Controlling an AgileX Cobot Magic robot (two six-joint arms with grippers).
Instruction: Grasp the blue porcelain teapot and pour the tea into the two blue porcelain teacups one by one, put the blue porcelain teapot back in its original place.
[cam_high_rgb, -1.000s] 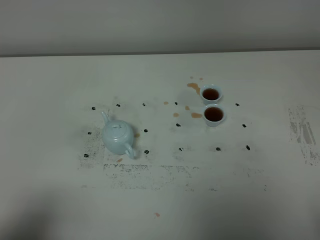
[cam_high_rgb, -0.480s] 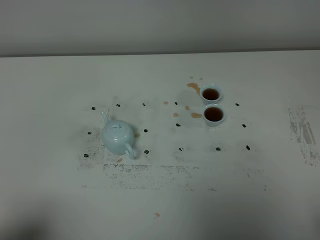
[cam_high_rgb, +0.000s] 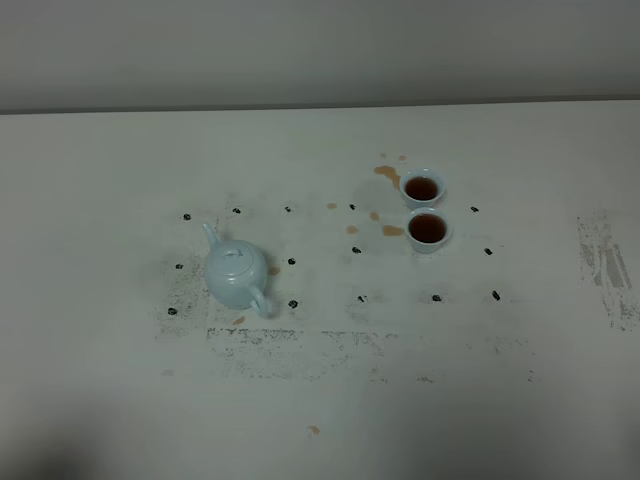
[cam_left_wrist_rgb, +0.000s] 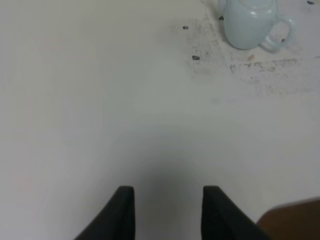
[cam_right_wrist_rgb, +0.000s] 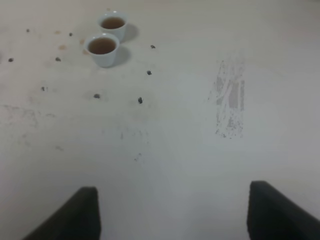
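Evidently, the pouring is done: the 2 cups, the far cup (cam_high_rgb: 421, 187) and the near cup (cam_high_rgb: 428, 229), stand touching or almost touching on the right half of the bench (cam_high_rgb: 500, 380), each filled with dark tea, and the teapot (cam_high_rgb: 237, 274) sits upright on the left half, well apart from them, with its spout pointing far-left and its handle near-right. Brown drips (cam_high_rgb: 388, 174) are seen on the bench just left of the cups.

The left end effector (cam_left_wrist_rgb: 167, 212) hangs over bare bench with its jaws apart and nothing between them, the teapot far from it in the wrist view. The right end effector (cam_right_wrist_rgb: 172, 212) is likewise spread wide and empty, with the cups far off.

The remaining step is judged to be retreat only. It is best done by keeping both arms clear of the teapot and cups, so that nothing is knocked or spilled.
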